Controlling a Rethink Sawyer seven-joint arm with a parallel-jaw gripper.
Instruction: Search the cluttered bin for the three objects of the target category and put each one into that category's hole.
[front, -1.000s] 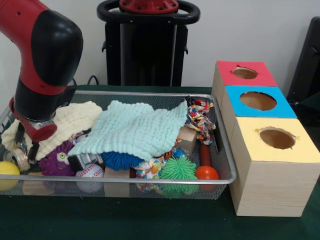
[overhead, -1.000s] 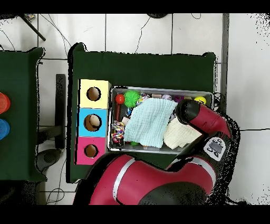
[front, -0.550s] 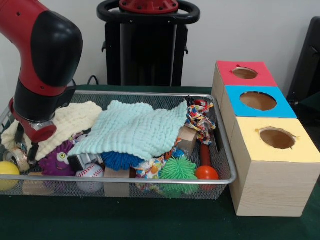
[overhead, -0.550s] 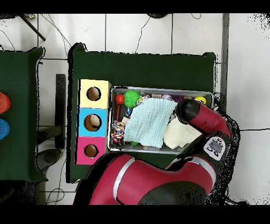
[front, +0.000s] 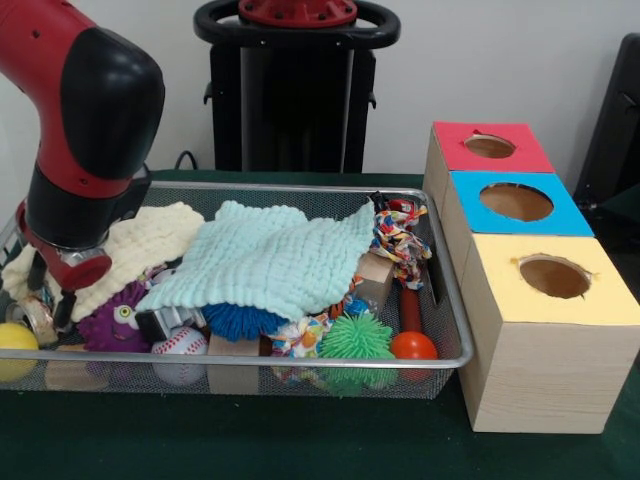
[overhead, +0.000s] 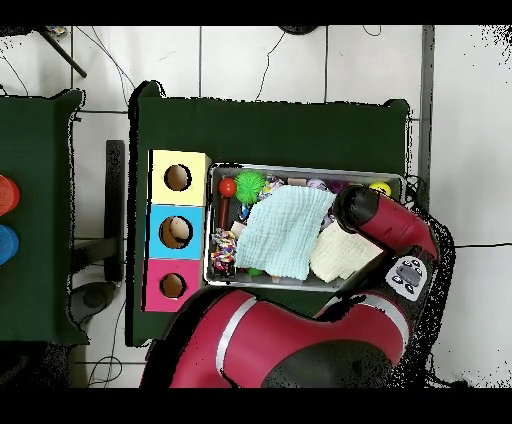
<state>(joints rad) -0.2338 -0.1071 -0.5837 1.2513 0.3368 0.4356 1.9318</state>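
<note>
A wire bin (front: 300, 358) holds a mint cloth (front: 270, 255) and a cream cloth (front: 150, 235) lying over mixed toys. At the front lie a purple toy (front: 115, 320), a baseball (front: 180, 350), a blue spiky ball (front: 240, 320), a green spiky ball (front: 355, 340) and an orange ball (front: 413, 346). My gripper (front: 48, 290) hangs open at the bin's left end, its fingers just above a tape roll (front: 38, 318) and beside a yellow ball (front: 15, 340). In the overhead view the arm (overhead: 385, 225) hides the gripper.
Three boxes with round holes stand right of the bin: red (front: 490, 150), blue (front: 515, 205), yellow (front: 555, 280). A rope toy (front: 400, 240) and a wooden block (front: 375, 275) lie at the bin's right end. Overhead, the bin's rim (overhead: 305, 168) faces the boxes (overhead: 178, 178).
The arm has barely moved at the bin's left end. The cloths and toys lie as before.
</note>
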